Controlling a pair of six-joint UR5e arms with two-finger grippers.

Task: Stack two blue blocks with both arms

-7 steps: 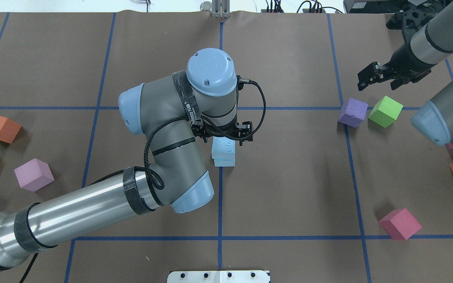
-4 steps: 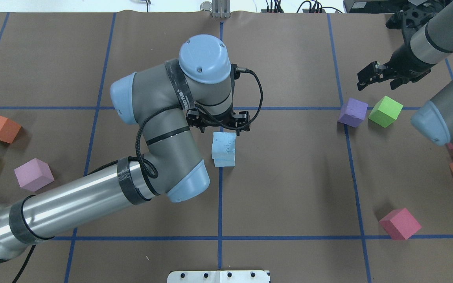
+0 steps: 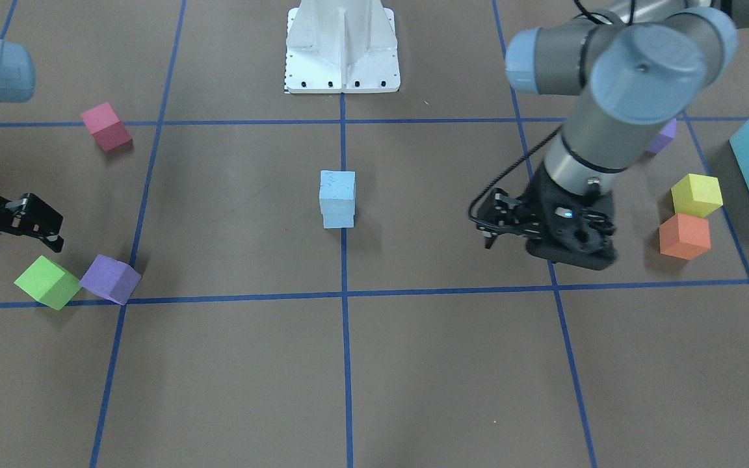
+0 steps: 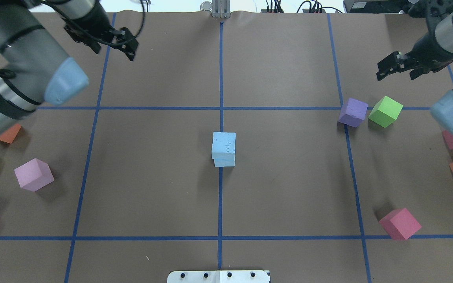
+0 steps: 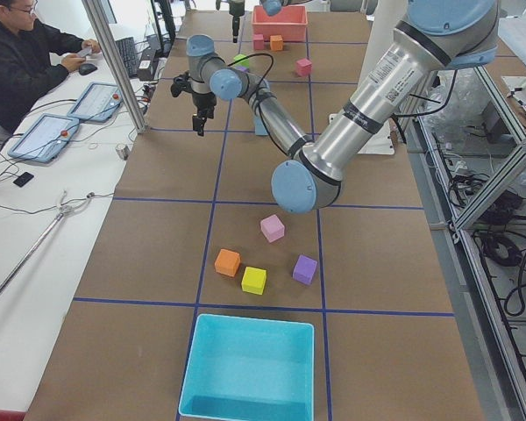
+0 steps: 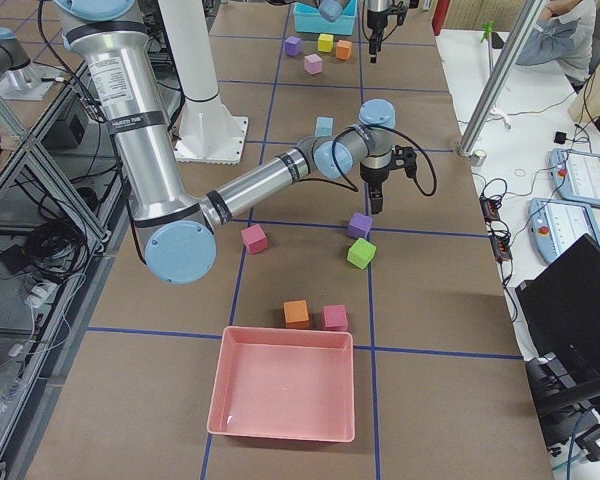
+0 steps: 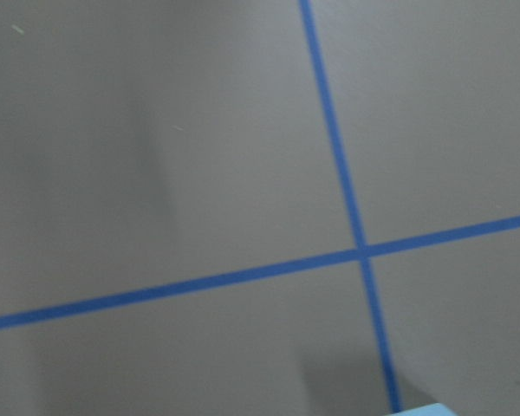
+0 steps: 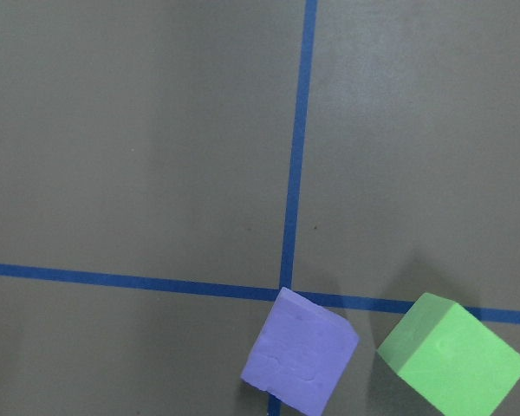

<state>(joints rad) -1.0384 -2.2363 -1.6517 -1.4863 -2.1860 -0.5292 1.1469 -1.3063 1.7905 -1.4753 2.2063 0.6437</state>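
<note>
Now that the left gripper [image 4: 130, 45] has pulled away from its place directly above the stack, it hangs with its jaws spread and nothing between them. The release is therefore complete. The two blue blocks [image 4: 223, 150] stand well apart from this gripper, toward the robot's base and toward its right side, with no finger touching them.

The right gripper [image 4: 383, 68] is likewise parted and empty. It has shifted slightly farther from the base. The purple cube [image 4: 353, 112] and the green cube [image 4: 385, 111] lie near it, on its base side. The stack is well apart from it, toward the robot's left.

Judged from these views, the task is done: the upper block [image 3: 337, 185] rests squarely on the lower block [image 3: 339, 218], and both arms are clear.

Orientation of the stack:
- Its long axis is vertical.
- Its side faces run roughly parallel to the blue tape line [image 4: 220, 78] that passes beneath it.
- The embossed face of the upper block points upward.
- The upper block shows a slight offset from the lower one, with no visible lean.
</note>
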